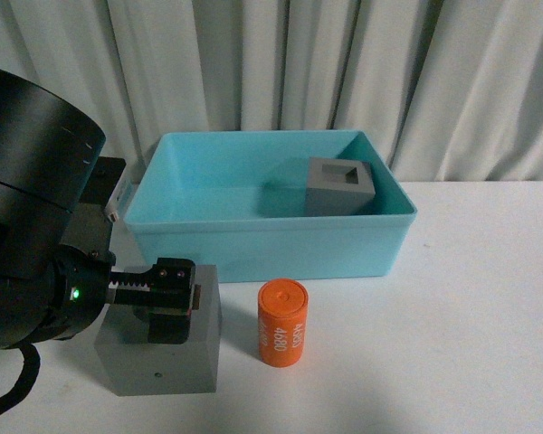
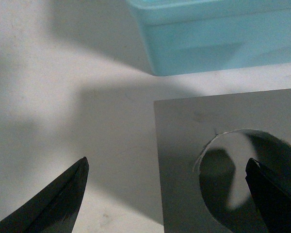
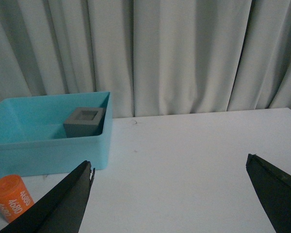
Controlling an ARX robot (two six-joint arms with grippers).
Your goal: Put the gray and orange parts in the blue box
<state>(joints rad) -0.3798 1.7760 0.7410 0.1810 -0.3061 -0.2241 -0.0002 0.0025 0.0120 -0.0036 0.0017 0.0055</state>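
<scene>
Left tool (image 2: 167, 165) astride gray cube (image 2: 194, 126) wall

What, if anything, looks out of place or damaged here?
Nothing serious. The square-recess cube sits upright in the blue box; the orange cylinder stands upright. One oddity: a thin pale sliver curls off the rim of the round-recess cube, where the left tool straddles its wall.

L gripper (image 2: 167, 162): jaws apart, aimed down | R gripper (image 3: 169, 161): jaws wide apart, aimed fwd
</scene>
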